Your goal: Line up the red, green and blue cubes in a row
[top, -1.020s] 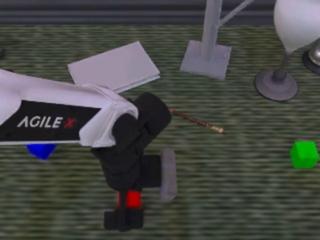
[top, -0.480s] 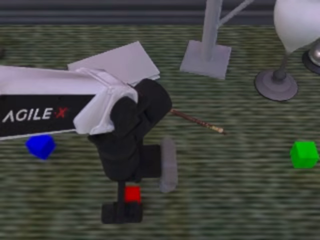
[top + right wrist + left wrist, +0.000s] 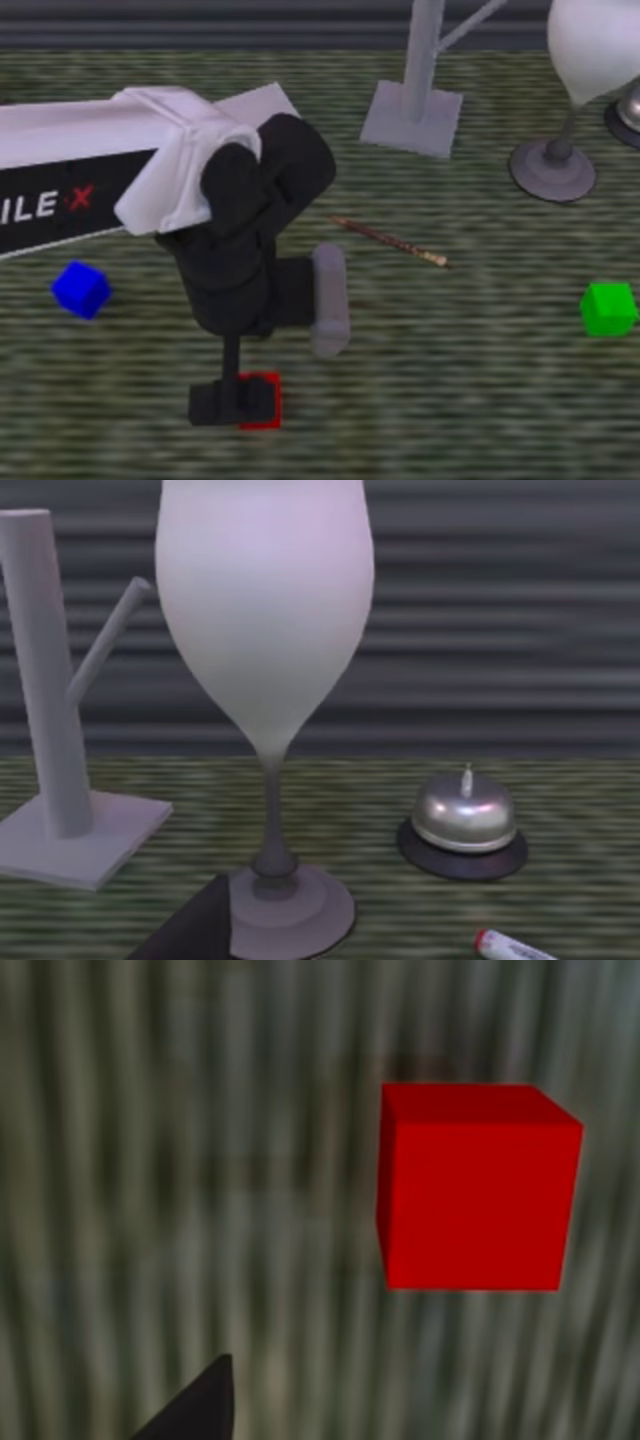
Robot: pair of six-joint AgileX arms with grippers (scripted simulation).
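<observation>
1. Red cube (image 3: 262, 398): one, on the surface (image 3: 470, 390) near its front edge, left of centre; our left gripper (image 3: 236, 402) sits directly over it, fingers spread, holding nothing.
2. Risk: as we judge it, a finger could clip the cube and push it off line.
3. Blue cube (image 3: 81, 289): one, far left.
4. Green cube (image 3: 608, 308): one, far right, well apart.
5. Right arm: parked out of the top view; we cannot tell its fingers' state.
</observation>
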